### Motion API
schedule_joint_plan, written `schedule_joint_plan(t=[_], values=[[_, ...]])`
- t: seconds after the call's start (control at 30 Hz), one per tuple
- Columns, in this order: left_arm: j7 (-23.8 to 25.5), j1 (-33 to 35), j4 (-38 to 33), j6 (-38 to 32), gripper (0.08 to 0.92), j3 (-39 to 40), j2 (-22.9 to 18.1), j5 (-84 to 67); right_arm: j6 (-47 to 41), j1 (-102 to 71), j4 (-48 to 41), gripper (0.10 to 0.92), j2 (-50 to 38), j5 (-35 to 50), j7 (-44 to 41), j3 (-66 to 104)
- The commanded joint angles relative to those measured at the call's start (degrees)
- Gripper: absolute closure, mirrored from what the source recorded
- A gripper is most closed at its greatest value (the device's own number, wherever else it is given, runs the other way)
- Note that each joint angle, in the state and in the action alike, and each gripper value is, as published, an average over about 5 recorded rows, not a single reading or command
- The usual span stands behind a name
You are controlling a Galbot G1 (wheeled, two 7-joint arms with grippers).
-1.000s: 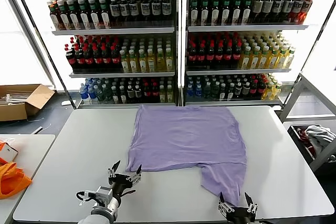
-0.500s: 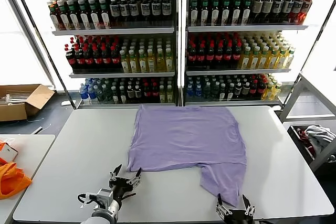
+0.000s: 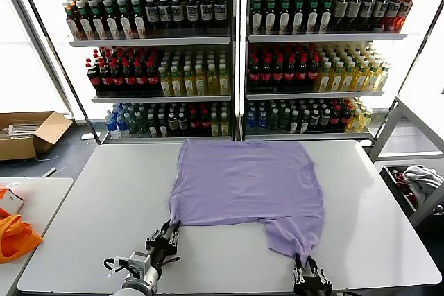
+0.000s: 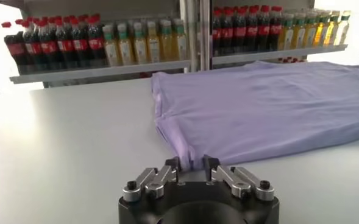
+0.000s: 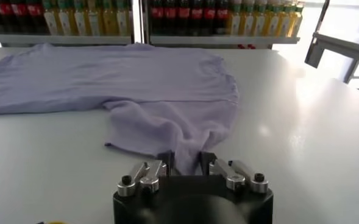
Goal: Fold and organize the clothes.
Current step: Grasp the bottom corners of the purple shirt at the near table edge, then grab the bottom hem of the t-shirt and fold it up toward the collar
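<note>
Left gripper [image 4: 191,165] jaws clenched on T-shirt [image 3: 246,181] near-left corner; right gripper [image 5: 184,162] jaws pinch hanging sleeve tip, seemingly both layers. Paired near-edge grip suits lifting hem to fold away. T-shirt lies flat mid-desk [image 3: 104,192], shelves [image 3: 236,36] behind.

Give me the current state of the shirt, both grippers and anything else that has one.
T-shirt: spread flat on the table, partly folded, one flap hanging toward the near edge.
Left gripper: shut on the T-shirt's near left corner.
Right gripper: shut on the tip of the near right flap.
Cardboard box: open, on the floor.
Shelves: stocked with upright bottles.
</note>
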Motion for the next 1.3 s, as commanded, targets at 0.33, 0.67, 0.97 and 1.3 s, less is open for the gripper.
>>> schedule_joint_plan(t=[0.33, 0.67, 0.97, 1.3], values=[[-0.2, -0.1, -1.4, -4.0, 0.916, -0.1, -1.1, 0.3, 4.0, 0.7, 1.7, 0.912, -0.1, -0.3, -2.4, 2.0], [0.2, -1.1, -4.7, -8.0, 0.916, 0.4, -1.5, -0.3, 6.6, 6.2, 3.0, 0.912, 2.7, -1.3, -5.9, 5.0], [0.1, -5.6, -1.9, -8.6, 0.916, 1.0, -1.3, -1.7, 5.4, 17.0, -1.5, 0.912, 3.1, -2.5, -8.3, 6.2], [-0.3, -11.4, 2.6, -8.4, 0.916, 1.6, -1.3, -3.7, 2.2, 31.6, -10.0, 0.912, 0.5, -1.0, -8.9, 5.0]])
